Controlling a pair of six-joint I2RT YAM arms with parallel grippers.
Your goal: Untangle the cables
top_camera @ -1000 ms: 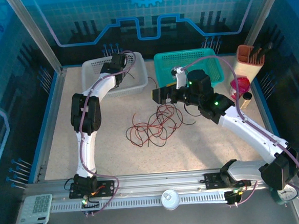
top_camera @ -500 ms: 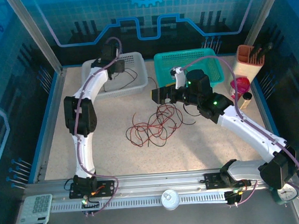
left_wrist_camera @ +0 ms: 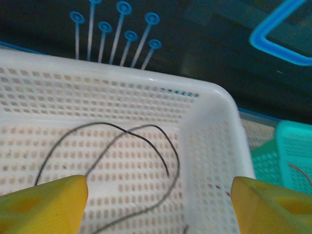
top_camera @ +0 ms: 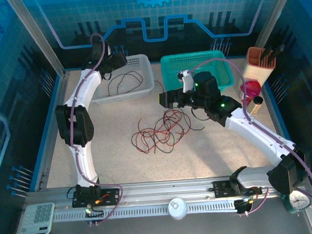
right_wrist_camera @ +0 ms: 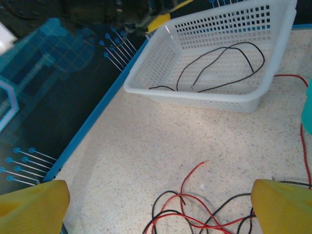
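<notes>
inspecting the sort: one thin black cable point(left_wrist_camera: 178, 168) lies loose on the floor of the white perforated plastic basket point(left_wrist_camera: 204, 146), apart from the rest. i judge freed strands are being set aside there. the tangle of thin red and black cables point(top_camera: 162, 131) lies on the speckled table point(top_camera: 115, 146), on the basket's near side toward its right. my left gripper point(left_wrist_camera: 158, 204) hangs over the basket, jaws spread with nothing between them, and that arm is stretched far forward. my right gripper point(right_wrist_camera: 161, 209) hovers above the tangle, jaws wide and empty. its wrist is angled toward the basket, placed, in my judgement, for the next pick.
</notes>
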